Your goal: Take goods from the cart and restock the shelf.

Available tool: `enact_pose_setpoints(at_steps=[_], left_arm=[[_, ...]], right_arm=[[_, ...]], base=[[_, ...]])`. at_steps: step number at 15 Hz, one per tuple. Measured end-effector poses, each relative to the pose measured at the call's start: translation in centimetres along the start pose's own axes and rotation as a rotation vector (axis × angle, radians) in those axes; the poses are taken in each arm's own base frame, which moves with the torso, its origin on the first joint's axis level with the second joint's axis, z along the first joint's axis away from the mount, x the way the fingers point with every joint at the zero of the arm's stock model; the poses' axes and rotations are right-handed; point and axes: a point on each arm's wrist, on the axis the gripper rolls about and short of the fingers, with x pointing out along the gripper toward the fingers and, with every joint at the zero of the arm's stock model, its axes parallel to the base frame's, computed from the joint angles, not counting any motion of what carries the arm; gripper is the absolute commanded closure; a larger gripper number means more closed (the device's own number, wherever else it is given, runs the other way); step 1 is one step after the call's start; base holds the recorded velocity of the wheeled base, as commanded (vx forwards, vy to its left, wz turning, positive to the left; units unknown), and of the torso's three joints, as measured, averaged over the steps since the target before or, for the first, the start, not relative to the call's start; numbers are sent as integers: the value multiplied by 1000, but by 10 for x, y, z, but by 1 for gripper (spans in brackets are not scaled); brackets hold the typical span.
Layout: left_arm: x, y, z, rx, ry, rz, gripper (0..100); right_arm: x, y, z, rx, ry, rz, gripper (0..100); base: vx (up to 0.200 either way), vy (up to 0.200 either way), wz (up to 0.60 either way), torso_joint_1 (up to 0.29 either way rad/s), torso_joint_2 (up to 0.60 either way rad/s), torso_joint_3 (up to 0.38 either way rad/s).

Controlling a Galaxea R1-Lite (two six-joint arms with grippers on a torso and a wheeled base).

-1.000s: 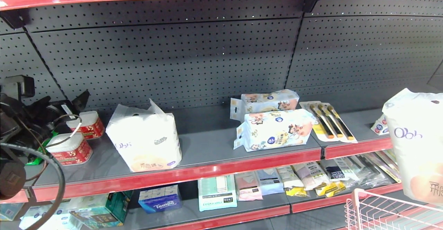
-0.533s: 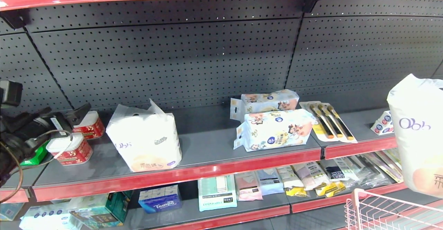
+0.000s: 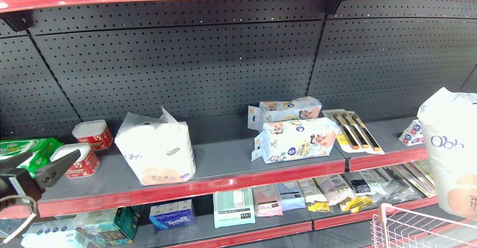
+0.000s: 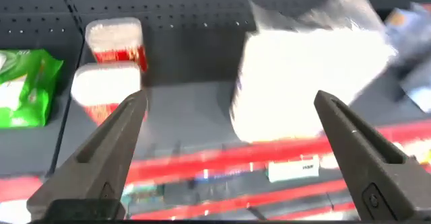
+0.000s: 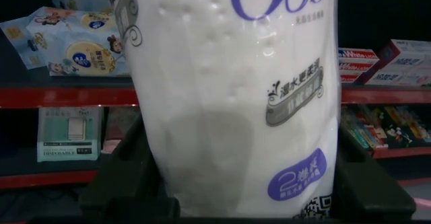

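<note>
A tall white pack (image 3: 452,147) of paper rolls, plastic-wrapped with purple print, hangs upright in the right tool (image 5: 242,126), whose fingers press its two sides. The pink wire cart (image 3: 410,225) sits below that tool, its rim under the pack's bottom edge. The shelf (image 3: 223,158), a grey deck with a red front lip, lies ahead of the tool. A second pack (image 3: 156,151) of the same kind stands upright on it, ahead of the spread left tool (image 4: 230,99) and apart from its fingers.
</note>
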Motion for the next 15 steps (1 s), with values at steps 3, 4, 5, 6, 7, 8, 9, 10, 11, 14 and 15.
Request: enact_pose_setpoints(at_steps=[3, 4, 5, 6, 7, 8, 9, 10, 11, 14, 15], left_arm=[[-33, -10, -1, 33, -23, -56, 0], [-40, -12, 2, 53, -55, -87, 0], [-46, -14, 5, 106, -88, -97, 0], [-50, -15, 6, 160, -108, -97, 0], [-52, -16, 6, 195, -121, -98, 0], [-54, -17, 5, 216, -130, -108, 0], [-55, -17, 6, 224, -138, -123, 0], [-56, -18, 6, 227, -144, -127, 0], [-57, -18, 6, 229, -147, -129, 0], [-57, -18, 7, 238, -152, -131, 0], [-57, -18, 7, 239, -153, -131, 0]], right_arm=[[0, 0, -1, -6, 1, 10, 100], [0, 1, -2, -5, 1, 10, 100], [-1, 1, -2, -3, 1, 8, 100], [-1, 1, -2, -3, 3, 4, 100], [-1, 1, -3, -3, 3, 4, 100], [-1, 1, -3, -3, 2, 3, 100], [-1, 0, -3, -3, 3, 1, 100], [-1, 0, -3, -2, 4, 0, 100], [-1, 1, -3, -2, 5, 1, 100], [0, 1, -3, -3, 7, 1, 100], [0, 1, -3, -3, 8, 1, 100]], base=[[0, 0, 0, 0, 0, 0], [0, 0, 0, 0, 0, 0], [0, 0, 0, 0, 0, 0], [0, 0, 0, 0, 0, 0], [0, 0, 0, 0, 0, 0], [0, 0, 0, 0, 0, 0], [0, 0, 0, 0, 0, 0], [0, 0, 0, 0, 0, 0], [0, 0, 0, 0, 0, 0], [-133, 0, 0, 2, 2, 2], [-200, 0, 0, 7, -2, 2]])
